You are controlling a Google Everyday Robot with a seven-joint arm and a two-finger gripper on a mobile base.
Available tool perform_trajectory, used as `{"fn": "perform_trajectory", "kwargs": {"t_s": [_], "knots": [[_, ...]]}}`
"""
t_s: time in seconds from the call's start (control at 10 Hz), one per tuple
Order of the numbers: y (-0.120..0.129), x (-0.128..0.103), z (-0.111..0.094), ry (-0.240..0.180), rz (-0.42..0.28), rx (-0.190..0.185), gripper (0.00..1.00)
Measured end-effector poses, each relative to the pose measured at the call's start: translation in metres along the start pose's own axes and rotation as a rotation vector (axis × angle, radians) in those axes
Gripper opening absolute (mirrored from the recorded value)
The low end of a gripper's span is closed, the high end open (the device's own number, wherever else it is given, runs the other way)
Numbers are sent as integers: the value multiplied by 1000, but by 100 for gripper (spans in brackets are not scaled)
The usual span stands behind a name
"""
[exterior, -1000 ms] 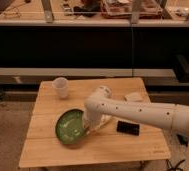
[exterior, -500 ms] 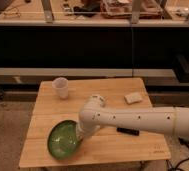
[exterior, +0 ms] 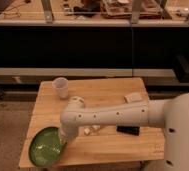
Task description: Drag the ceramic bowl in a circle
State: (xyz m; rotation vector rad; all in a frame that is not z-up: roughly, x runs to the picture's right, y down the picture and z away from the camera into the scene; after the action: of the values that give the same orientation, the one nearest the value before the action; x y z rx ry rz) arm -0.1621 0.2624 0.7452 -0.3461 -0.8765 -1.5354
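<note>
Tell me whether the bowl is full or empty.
Empty: the bowl's green inside shows bare. The gripper is at its right rim, at the table's front-left corner.

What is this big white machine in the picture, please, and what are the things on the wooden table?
It is a mobile robot with one white arm; a single camera looks down at the table from the robot's side. The arm reaches left, and its gripper sits at the right rim of the ceramic bowl, a wide green dish at the front left corner of the wooden table. Also on the table: a small white cup, a pale flat item, a dark flat object and a small white piece.
</note>
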Motion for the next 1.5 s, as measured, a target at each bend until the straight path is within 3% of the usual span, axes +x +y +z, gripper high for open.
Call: {"fn": "perform_trajectory", "kwargs": {"t_s": [0.4, 0.6, 0.9, 1.2, 1.5], "knots": [[-42, 54, 6, 20, -40, 29, 17], [-43, 89, 9, 51, -13, 20, 17], [-41, 138, 3, 107, 60, 43, 17], [-20, 166, -8, 154, 145, 39, 17], [40, 172, -23, 191, 262, -3, 17]]}}
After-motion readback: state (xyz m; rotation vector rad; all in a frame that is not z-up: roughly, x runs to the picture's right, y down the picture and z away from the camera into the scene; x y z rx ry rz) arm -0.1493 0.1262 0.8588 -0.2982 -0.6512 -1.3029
